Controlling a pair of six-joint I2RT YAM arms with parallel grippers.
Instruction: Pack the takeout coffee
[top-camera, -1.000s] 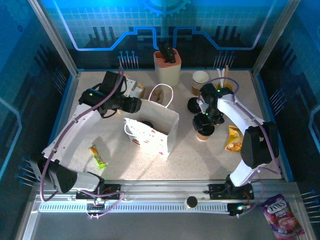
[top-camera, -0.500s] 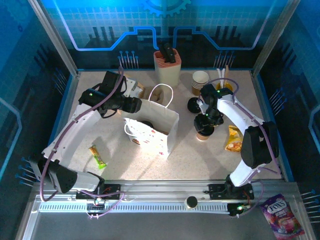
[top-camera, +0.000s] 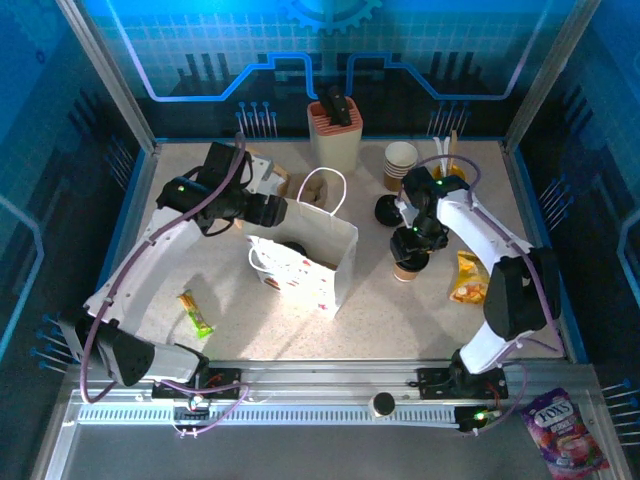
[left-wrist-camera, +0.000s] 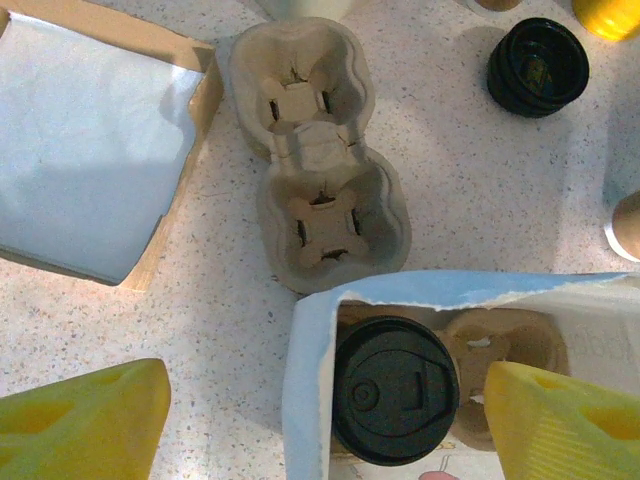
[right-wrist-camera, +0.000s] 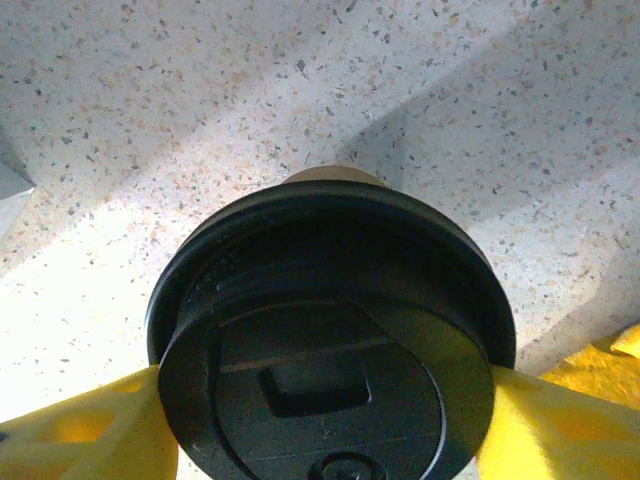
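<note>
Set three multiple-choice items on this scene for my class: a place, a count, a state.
1. Where is the bagged cup? A. in a carrier inside the white bag; B. on a shelf; C. on the floor.
2. How many wells has the empty carrier beside it? A. six; B. two; C. four.
3. The second cup, between the fingers of the right gripper, is: A. lidless; B. crushed; C. lidded.
Key: A, the carrier shows around it; B, two hollows; C, a black lid covers it.
</note>
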